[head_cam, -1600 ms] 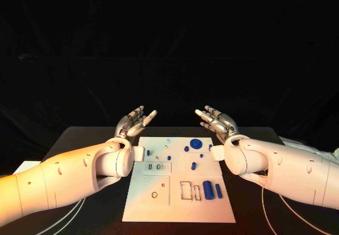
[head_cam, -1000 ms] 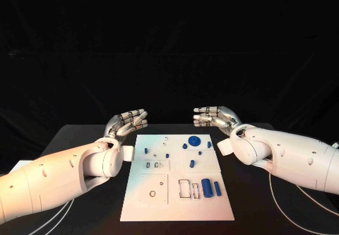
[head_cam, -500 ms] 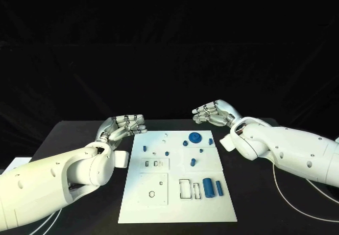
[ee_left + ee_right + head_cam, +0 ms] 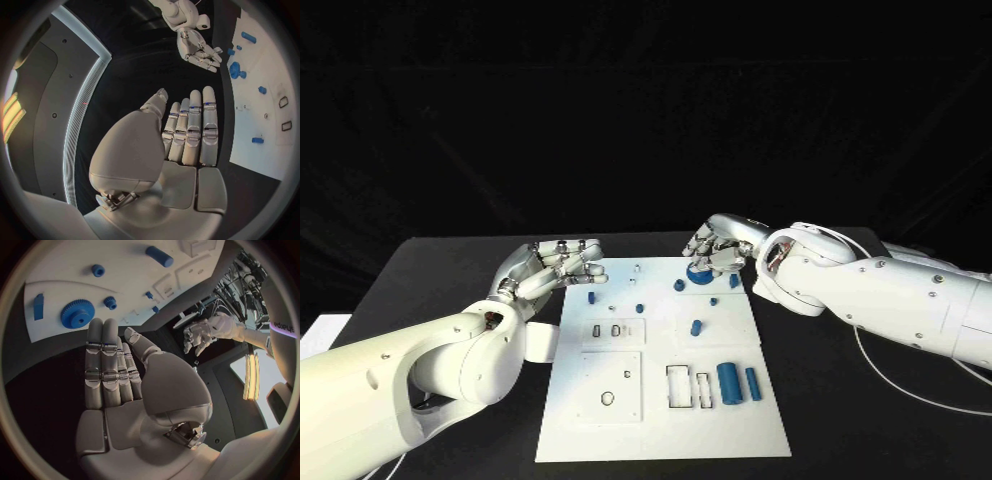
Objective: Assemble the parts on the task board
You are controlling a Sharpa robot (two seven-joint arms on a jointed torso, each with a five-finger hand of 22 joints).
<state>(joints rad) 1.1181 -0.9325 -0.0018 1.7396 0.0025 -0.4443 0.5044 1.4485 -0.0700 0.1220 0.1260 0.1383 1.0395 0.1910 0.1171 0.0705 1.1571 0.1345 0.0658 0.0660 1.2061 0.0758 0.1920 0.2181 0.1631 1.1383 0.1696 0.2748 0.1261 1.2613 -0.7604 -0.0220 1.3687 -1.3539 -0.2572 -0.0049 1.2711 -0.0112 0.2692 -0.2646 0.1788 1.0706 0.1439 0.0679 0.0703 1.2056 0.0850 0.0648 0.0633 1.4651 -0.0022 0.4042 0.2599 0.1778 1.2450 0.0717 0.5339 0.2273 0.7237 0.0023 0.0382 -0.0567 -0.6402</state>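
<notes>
The task board (image 4: 661, 420) looks like matt white plastic; the parts (image 4: 727, 382) are smooth blue plastic. The worktop (image 4: 444, 270) is matt black. Both arms (image 4: 906, 300) wear glossy white shells, their hands (image 4: 718, 248) pale with silver metal at the finger joints.

Tabletop (image 4: 430, 270): black and matte, stretching out to both sides.
Backdrop (image 4: 646, 110): dark cloth behind the tabletop's far edge, hanging in faint folds.
Cable (image 4: 899, 395): thin and white, curving across the tabletop on the right.
Pale object (image 4: 318, 328): flat, at the tabletop's left edge; unclear what it is.
</notes>
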